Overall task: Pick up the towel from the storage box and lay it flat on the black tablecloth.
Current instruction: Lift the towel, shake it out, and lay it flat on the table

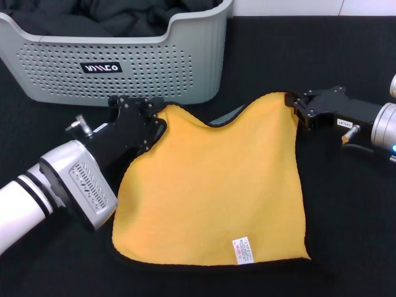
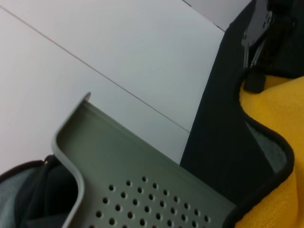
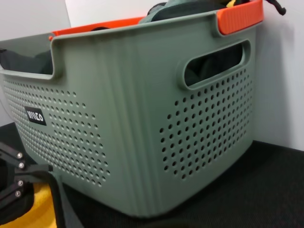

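Note:
The towel (image 1: 210, 192) lies yellow side up on the black tablecloth (image 1: 346, 204), with its white care label (image 1: 243, 250) near the front edge. My left gripper (image 1: 158, 120) is shut on the towel's far left corner. My right gripper (image 1: 297, 108) is shut on its far right corner. The far edge sags between them and shows some grey underside (image 1: 226, 117). The storage box (image 1: 185, 62) stands just behind the towel. The left wrist view shows the towel (image 2: 280, 109) and my right gripper (image 2: 254, 78). The right wrist view shows my left gripper (image 3: 19, 175) beside the box (image 3: 133, 118).
Black cloths (image 1: 117, 18) fill the storage box. An orange part (image 3: 240, 16) shows at the box's rim in the right wrist view. A pale wall (image 2: 118, 57) stands behind the table. The tablecloth extends to the right of and in front of the towel.

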Tool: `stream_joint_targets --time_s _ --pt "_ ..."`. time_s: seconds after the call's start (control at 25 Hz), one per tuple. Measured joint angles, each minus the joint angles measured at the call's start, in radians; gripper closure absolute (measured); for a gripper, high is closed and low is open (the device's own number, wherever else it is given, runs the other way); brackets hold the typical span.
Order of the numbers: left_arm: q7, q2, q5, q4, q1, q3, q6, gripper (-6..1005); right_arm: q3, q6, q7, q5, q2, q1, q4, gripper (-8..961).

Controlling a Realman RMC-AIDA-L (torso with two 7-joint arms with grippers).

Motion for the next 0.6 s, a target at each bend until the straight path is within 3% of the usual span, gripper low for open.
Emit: stream_joint_targets --time_s 0.6 --pt "0.307 -0.008 0.001 0.028 0.018 -0.001 -0.001 978 0.0 -0.034 -0.003 0.005 0.002 0.0 0.006 865"
